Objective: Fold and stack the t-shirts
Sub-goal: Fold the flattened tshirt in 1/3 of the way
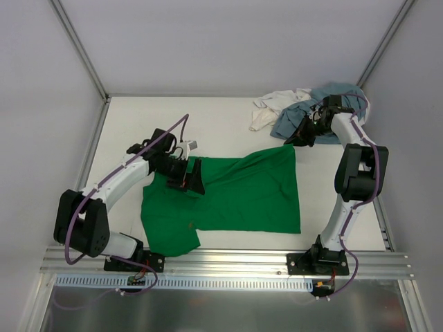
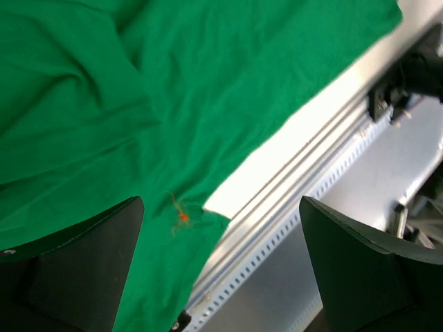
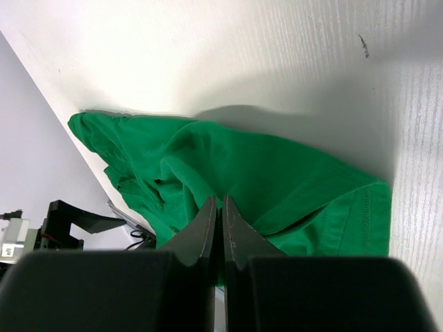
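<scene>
The bright green t-shirt lies spread mostly flat in the middle of the table, one sleeve near the front edge. My left gripper hovers over its upper left part, open, with nothing between its fingers; in the left wrist view the left gripper has the green t-shirt below it. My right gripper is shut on the shirt's far right corner, holding it raised off the table; in the right wrist view the right gripper points at the green t-shirt, the cloth pinched between its fingertips. The grey-blue t-shirt and white t-shirt lie crumpled at the back right.
An aluminium rail runs along the table's near edge and also shows as the rail in the left wrist view. White walls enclose the table on the left, back and right. The right arm's elbow stands near the right wall.
</scene>
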Robot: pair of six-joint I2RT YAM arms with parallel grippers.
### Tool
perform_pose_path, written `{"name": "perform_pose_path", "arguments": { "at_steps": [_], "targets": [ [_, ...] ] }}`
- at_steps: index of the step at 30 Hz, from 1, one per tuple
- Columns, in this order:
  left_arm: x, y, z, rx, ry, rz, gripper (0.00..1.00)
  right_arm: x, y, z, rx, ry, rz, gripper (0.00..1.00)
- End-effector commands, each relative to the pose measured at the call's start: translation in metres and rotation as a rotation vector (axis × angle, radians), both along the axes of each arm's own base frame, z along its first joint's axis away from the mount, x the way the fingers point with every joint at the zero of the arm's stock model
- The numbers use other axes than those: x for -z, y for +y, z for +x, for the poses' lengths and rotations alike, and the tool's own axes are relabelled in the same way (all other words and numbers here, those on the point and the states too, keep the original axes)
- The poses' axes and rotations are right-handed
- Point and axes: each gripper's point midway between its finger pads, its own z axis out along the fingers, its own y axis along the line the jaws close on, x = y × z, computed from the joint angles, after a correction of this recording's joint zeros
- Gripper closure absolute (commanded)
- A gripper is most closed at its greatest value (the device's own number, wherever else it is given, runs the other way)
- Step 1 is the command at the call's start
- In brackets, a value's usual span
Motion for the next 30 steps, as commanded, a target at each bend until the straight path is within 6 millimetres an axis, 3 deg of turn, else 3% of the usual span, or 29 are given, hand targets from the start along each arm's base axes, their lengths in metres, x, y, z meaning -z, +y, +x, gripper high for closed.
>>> {"name": "perform_pose_path", "arguments": {
  "at_steps": [1, 3, 5, 12, 17, 21, 24, 26, 30],
  "targets": [
    [-0.019, 0.002, 0.030, -0.106, -0.155, 0.028, 0.01, -0.037, 0.002, 0.000, -0.019, -0.096, 0.011, 0.99],
    [-0.027, 0.005, 0.038, -0.146, -0.215, 0.032, 0.01, -0.038, 0.002, 0.000, -0.019, -0.097, 0.011, 0.99],
    [-0.024, 0.015, 0.043, -0.183, -0.243, 0.090, 0.01, -0.039, 0.002, 0.000, -0.017, -0.101, 0.010, 0.99],
    [0.008, 0.053, 0.016, -0.191, -0.114, 0.313, 0.01, -0.041, 0.003, 0.002, -0.017, -0.106, 0.013, 1.00],
    [0.029, 0.061, -0.001, -0.221, -0.023, 0.348, 0.01, -0.040, 0.002, 0.001, -0.018, -0.101, 0.011, 1.00],
    [0.031, 0.065, 0.008, -0.264, -0.095, 0.333, 0.01, -0.039, 0.002, 0.000, -0.020, -0.100, 0.010, 1.00],
    [0.041, 0.070, 0.003, -0.234, -0.070, 0.369, 0.01, -0.039, 0.002, -0.001, -0.021, -0.099, 0.010, 0.99],
    [0.039, 0.067, 0.007, -0.233, -0.099, 0.346, 0.01, -0.039, 0.003, -0.002, -0.020, -0.098, 0.010, 0.99],
    [0.001, 0.055, 0.041, -0.302, -0.282, 0.243, 0.01, -0.040, 0.002, -0.004, -0.022, -0.101, 0.005, 1.00]
  ]
}}
